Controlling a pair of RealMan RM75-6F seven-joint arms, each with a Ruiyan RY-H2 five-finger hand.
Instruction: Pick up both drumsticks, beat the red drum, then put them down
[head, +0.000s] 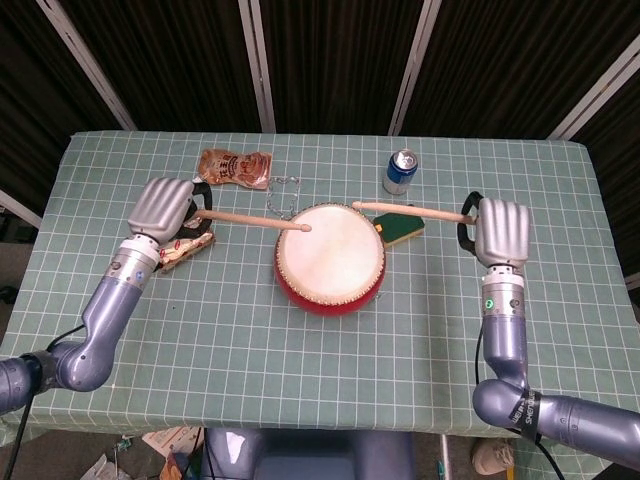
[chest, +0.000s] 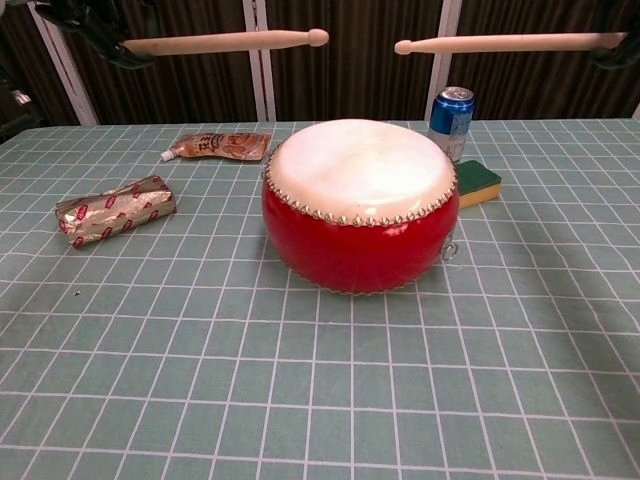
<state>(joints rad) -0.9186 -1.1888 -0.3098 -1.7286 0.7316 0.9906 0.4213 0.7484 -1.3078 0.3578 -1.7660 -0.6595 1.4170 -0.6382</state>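
Note:
The red drum (head: 330, 253) (chest: 360, 205) with its pale skin stands mid-table. My left hand (head: 165, 205) grips a wooden drumstick (head: 255, 220) (chest: 225, 42) whose tip hangs over the drum's left rim, raised above the skin. My right hand (head: 500, 230) holds the other drumstick (head: 410, 211) (chest: 500, 43) level and high, its tip above the drum's far right edge. In the chest view only dark finger parts of the left hand (chest: 100, 25) show at the top left corner, and the right hand (chest: 615, 45) barely shows at the top right edge.
A blue can (head: 400, 171) (chest: 451, 122) stands behind the drum, with a green and yellow sponge (head: 400, 226) (chest: 478, 183) beside it. A brown pouch (head: 234, 165) (chest: 215, 146) and a foil-wrapped bar (head: 185, 250) (chest: 115, 209) lie to the left. Green checked cloth (head: 300, 360) covers the table.

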